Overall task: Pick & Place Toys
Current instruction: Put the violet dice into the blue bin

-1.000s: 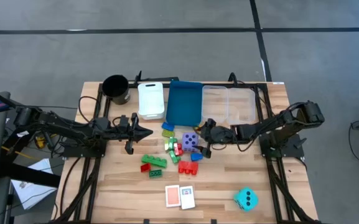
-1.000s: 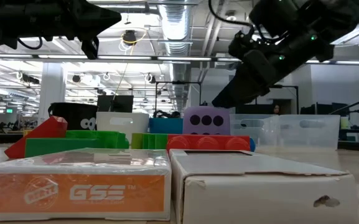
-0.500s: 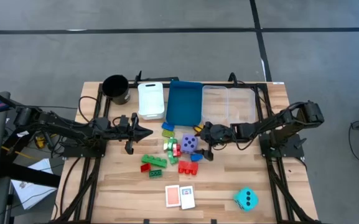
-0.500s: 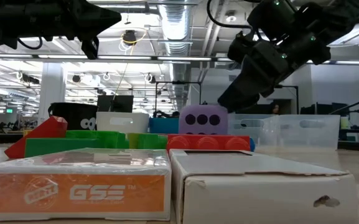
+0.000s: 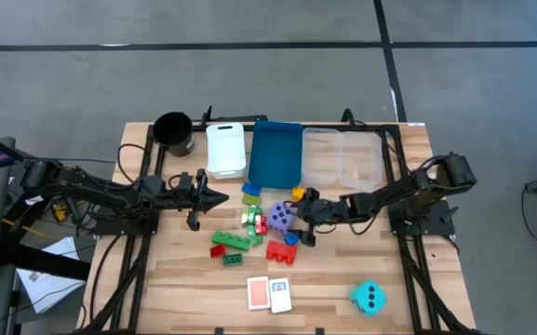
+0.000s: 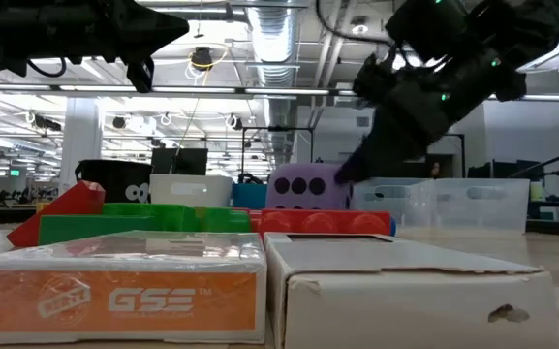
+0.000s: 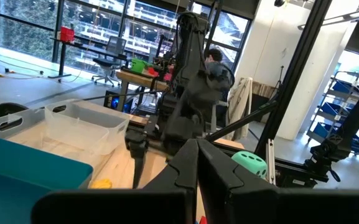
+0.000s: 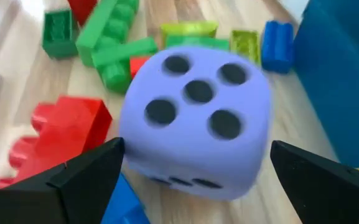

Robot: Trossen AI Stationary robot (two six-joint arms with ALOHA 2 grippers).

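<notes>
The purple die (image 5: 281,218) rests on the table among small bricks: green (image 5: 230,241), red (image 5: 280,250), blue (image 5: 251,190) and yellow (image 5: 298,193). My right gripper (image 5: 296,221) is open and comes tilted down from the table's right. Its two fingers stand on either side of the die (image 8: 195,118). The cyan die (image 5: 369,297) lies near the front right. Two cards (image 5: 269,293) lie near the front edge. My left gripper (image 5: 217,197) is shut and empty, held above the table left of the bricks. My right gripper has its open fingers (image 8: 86,174) beside the purple die's two side faces (image 8: 135,149), tilted down from the table's right. The die rests on the table. I cannot tell whether the fingers touch it.
A white bin (image 5: 225,149), a blue bin (image 5: 276,154) and a clear bin (image 5: 342,156) stand in a row at the far edge. A black cup (image 5: 173,133) stands far left. Bare wood shows at the front left and right of the clear bin.
My right gripper has gone toward the table's near edge and down, its open fingers coming around the purple die. The die has slid a little toward the table's left and near edge, staying upright on the table.
</notes>
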